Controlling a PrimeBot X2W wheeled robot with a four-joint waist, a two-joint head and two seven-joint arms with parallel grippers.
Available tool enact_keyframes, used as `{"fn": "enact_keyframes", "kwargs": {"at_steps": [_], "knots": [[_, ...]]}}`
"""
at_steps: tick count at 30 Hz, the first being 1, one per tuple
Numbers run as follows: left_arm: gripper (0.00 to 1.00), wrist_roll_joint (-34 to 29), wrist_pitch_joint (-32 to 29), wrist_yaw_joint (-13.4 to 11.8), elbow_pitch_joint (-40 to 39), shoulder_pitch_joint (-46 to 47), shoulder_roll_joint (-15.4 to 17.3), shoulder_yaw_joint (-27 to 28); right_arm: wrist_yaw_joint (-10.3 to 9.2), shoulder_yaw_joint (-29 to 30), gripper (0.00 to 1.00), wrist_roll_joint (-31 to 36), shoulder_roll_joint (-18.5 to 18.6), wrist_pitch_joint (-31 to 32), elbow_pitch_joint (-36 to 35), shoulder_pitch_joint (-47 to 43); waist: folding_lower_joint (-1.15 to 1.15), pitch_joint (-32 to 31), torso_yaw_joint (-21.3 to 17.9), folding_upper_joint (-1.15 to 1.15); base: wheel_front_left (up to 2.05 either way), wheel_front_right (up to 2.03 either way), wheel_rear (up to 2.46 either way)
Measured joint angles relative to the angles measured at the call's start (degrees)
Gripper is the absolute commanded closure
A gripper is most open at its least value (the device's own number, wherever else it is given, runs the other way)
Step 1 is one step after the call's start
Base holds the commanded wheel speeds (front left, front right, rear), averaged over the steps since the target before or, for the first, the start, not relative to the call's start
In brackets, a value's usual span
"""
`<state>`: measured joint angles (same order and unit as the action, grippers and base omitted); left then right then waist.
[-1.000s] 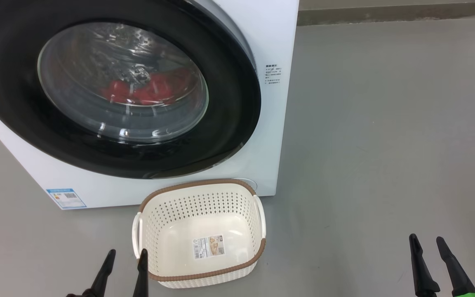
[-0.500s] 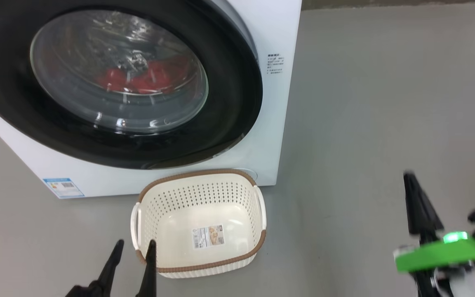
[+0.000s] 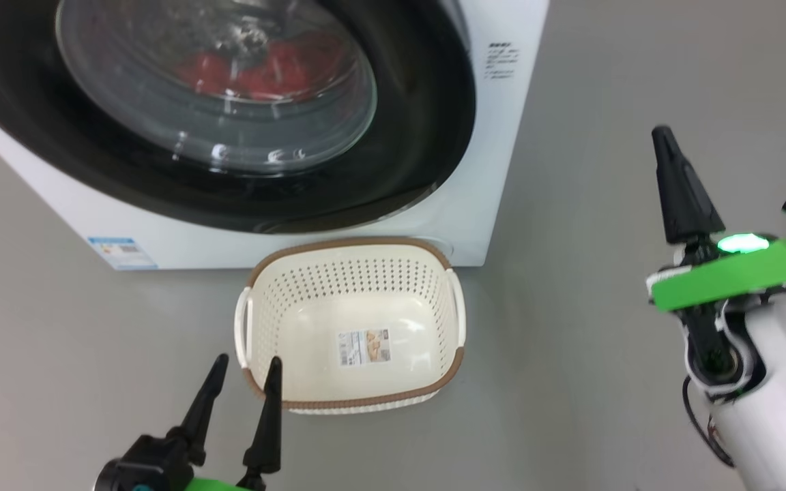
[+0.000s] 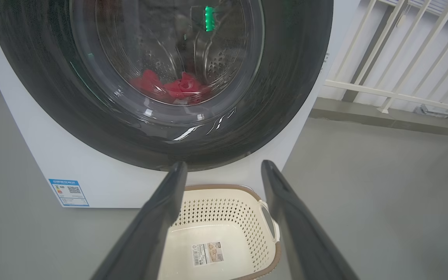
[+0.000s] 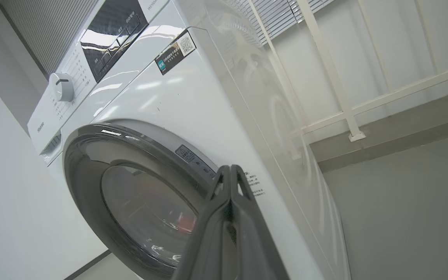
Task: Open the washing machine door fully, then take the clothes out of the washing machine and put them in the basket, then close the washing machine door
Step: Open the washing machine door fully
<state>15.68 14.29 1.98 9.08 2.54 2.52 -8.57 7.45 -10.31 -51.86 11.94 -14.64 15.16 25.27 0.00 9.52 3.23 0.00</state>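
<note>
While the washing machine door (image 3: 420,136) sits apparently shut over the clothes (image 3: 263,68), we list right gripper (image 3: 663,136) clenched empty, left gripper (image 3: 246,360) released by the basket (image 3: 434,249); risk: a slip off the door's glossy rim.

Head view: the top and left edges cut off the washing machine door (image 3: 430,136). You see the clothes (image 3: 263,68) through glare-streaked glass, outlines unclear. The basket label (image 3: 364,346) has print too small to read.

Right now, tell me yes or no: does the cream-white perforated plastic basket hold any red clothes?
No, the basket holds only its paper label, while the red clothes sit behind the glass of the black-rimmed door.
</note>
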Motion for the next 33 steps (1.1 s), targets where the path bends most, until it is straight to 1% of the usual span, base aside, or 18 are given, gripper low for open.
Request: {"fn": "enact_keyframes", "kwargs": {"at_steps": [6,8,11,13,19,24,29,33], "knots": [[0.00,0.8,0.0,-0.4,-0.1,2.8,0.0,-1.5,0.00,-6.0,1.00,-10.6,4.8,0.0,2.4,6.3,0.00,2.7,2.3,0.00,0.00,0.00,0.00],[0.00,1.3,0.0,-0.5,-0.1,3.4,0.0,-2.3,0.00,-9.0,1.00,-15.4,6.3,0.1,2.3,8.5,0.00,3.7,2.9,0.00,0.00,0.00,0.00],[0.00,1.8,0.0,-0.5,-0.2,4.0,-0.1,-2.9,0.00,-11.9,1.00,-23.1,8.2,2.8,1.1,11.7,0.00,5.3,3.8,0.00,0.00,0.00,0.00],[0.00,2.1,0.0,-0.5,-0.2,4.7,-0.1,-3.2,0.00,-13.0,1.00,-27.1,9.7,4.4,-0.2,13.9,0.00,6.4,4.3,0.00,0.00,0.00,0.00],[0.00,2.3,0.0,-1.0,-0.5,6.4,-0.1,-4.3,0.00,-13.6,1.00,-35.7,13.4,10.3,-2.7,19.2,0.00,9.6,5.6,0.00,0.00,0.00,0.00],[0.00,2.9,0.0,-1.0,-0.6,7.5,-0.1,-5.1,0.00,-11.8,1.00,-41.9,15.2,17.5,-2.8,22.1,0.00,11.6,6.8,0.00,0.00,0.00,0.00],[0.00,3.6,0.0,-1.0,-0.9,8.6,-0.1,-6.2,0.00,-9.6,1.00,-45.6,15.7,26.3,-1.7,25.2,0.00,13.5,8.0,0.00,0.00,0.00,0.00],[0.00,3.7,0.0,-1.0,-0.9,9.6,-0.1,-7.2,0.00,-8.1,1.00,-46.6,16.7,31.8,0.6,27.2,0.00,15.1,9.0,0.00,0.00,0.00,0.00]]}}
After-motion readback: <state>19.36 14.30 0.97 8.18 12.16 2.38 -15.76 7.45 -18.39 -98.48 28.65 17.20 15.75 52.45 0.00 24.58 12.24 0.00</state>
